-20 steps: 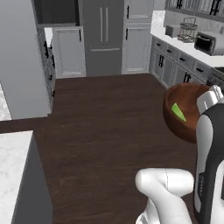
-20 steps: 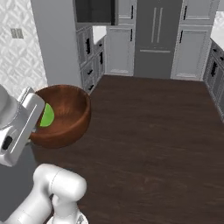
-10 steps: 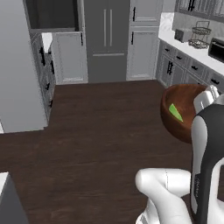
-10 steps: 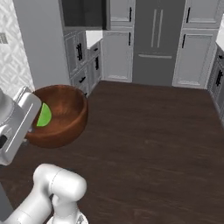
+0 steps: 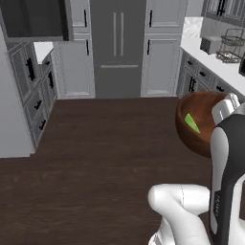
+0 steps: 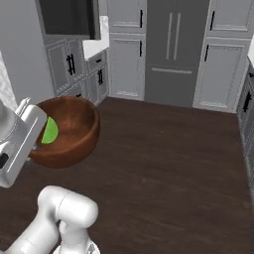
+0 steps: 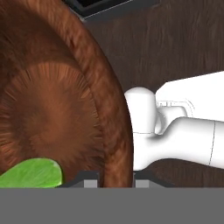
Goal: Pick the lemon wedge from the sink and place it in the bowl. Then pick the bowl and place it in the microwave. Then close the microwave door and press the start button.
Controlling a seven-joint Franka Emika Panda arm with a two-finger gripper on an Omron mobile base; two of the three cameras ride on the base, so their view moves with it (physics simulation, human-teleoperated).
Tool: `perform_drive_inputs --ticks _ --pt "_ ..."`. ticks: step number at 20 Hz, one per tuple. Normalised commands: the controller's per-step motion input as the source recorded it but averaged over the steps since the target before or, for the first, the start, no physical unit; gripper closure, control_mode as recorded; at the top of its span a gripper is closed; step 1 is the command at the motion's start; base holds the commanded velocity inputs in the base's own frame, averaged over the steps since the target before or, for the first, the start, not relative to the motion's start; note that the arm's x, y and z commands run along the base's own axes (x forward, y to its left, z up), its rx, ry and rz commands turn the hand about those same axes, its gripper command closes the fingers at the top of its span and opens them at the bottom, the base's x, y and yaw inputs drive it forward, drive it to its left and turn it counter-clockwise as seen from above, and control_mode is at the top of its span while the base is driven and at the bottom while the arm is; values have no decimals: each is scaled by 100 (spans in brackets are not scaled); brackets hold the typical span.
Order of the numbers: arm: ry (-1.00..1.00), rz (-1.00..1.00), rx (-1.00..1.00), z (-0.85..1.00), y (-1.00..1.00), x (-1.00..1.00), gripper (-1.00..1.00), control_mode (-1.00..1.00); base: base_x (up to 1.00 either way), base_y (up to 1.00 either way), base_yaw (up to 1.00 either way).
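So the gripper (image 7: 115,181) has the bowl (image 5: 201,122) clamped by its rim, one fingertip (image 7: 89,179) inside the wall and the other outside, closed down tight on the wood. The bowl is up in the air over the dark wood floor (image 5: 100,153), held roughly upright with its open top facing up. The lemon wedge (image 5: 192,123) sits inside it, resting against the inner wall down near the fingers. The microwave (image 6: 67,17) is off at the far left, up above the grey cabinets (image 6: 69,64), well apart from the bowl, with its dark opening showing.
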Motion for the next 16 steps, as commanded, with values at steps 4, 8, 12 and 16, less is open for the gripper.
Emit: perform_drive_inputs --ticks 4,8,12,16 --pt "0 0 0 0 0 0 100 100 100 -93 31" --pt "0 0 0 0 0 0 100 100 100 -70 48" --pt "0 0 0 0 0 0 100 100 100 -71 50" --pt "0 0 0 0 0 0 100 100 100 -71 55"
